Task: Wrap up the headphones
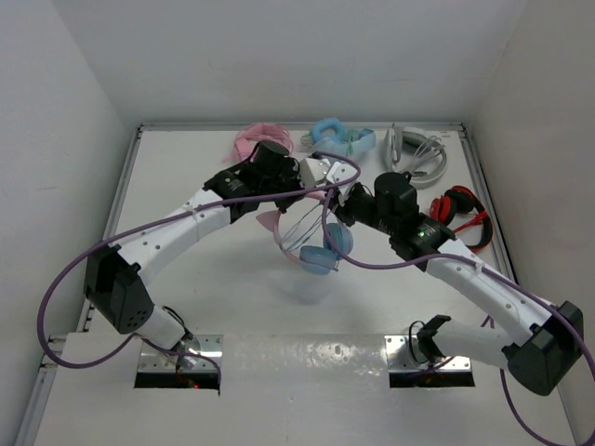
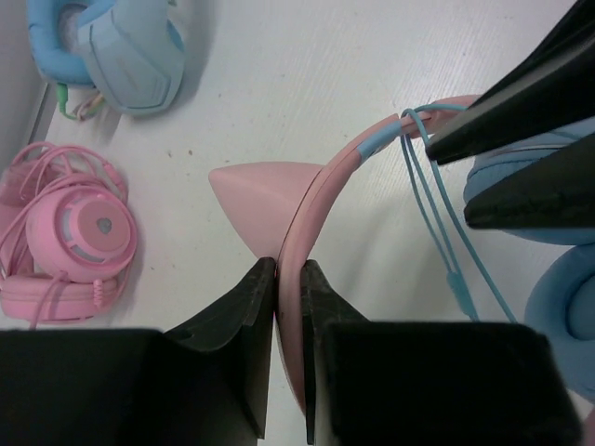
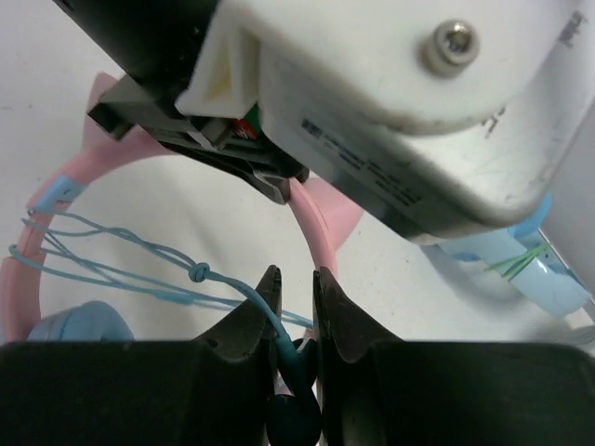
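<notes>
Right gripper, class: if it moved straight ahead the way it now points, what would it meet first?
Probably the pink headband, just past the right gripper, with the left gripper right behind it; depth is unclear.

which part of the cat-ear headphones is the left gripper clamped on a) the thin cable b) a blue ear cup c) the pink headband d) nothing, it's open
C: in the left wrist view the left gripper is closed on the pink headband by the base of the cat ear; the right gripper is the one pinching the cable.
</notes>
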Tool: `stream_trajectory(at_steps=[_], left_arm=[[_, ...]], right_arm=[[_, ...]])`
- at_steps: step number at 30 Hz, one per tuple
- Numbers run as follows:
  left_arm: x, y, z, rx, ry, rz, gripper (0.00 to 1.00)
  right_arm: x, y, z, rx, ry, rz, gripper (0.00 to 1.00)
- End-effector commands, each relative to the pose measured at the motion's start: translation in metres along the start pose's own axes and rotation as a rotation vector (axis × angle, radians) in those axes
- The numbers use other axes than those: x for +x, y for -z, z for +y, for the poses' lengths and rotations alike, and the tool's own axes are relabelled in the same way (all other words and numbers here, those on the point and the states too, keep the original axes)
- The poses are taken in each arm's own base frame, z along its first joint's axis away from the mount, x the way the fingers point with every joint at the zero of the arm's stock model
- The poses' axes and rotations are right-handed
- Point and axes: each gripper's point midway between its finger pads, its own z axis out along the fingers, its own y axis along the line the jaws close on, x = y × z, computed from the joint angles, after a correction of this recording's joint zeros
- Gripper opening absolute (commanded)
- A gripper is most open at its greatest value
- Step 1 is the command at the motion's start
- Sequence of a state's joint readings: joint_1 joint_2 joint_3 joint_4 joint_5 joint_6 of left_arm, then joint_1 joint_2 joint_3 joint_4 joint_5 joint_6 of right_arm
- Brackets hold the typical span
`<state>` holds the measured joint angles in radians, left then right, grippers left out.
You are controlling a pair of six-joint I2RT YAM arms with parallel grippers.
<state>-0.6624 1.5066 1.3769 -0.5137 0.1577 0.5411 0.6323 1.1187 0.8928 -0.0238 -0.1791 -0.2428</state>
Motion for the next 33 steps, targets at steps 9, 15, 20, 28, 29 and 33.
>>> stream_trajectory(at_steps=[9,15,20,28,29,33], left_arm=[[-0.04,0.066,0.065,-0.185,0.296,-0.176,0.0],[-0.041,0.065,0.068,-0.194,0.294,-0.181,0.0],[-0.041,0.058,0.063,-0.164,0.304,-0.179,0.0],[-0.05,0.064,0.066,-0.167,0.306,-0.203,0.0],[-0.05,0.065,0.066,-0.168,0.302,-0.204,0.0],[-0.038,0.068,0.061,-0.173,0.258,-0.183,0.0]], right_arm=[[0.048,0.022,-0.078,0.373,-0.167,0.193,0.0],[0.061,-0.007,-0.057,0.259,-0.137,0.319,0.0],[0.051,-0.021,-0.046,0.253,-0.073,0.336,0.0],[0.079,-0.023,-0.039,0.284,0.048,0.476,0.0],[0.075,-0.022,-0.043,0.313,0.048,0.453,0.0],[0.06,-0.008,-0.073,0.385,-0.009,0.378,0.0]])
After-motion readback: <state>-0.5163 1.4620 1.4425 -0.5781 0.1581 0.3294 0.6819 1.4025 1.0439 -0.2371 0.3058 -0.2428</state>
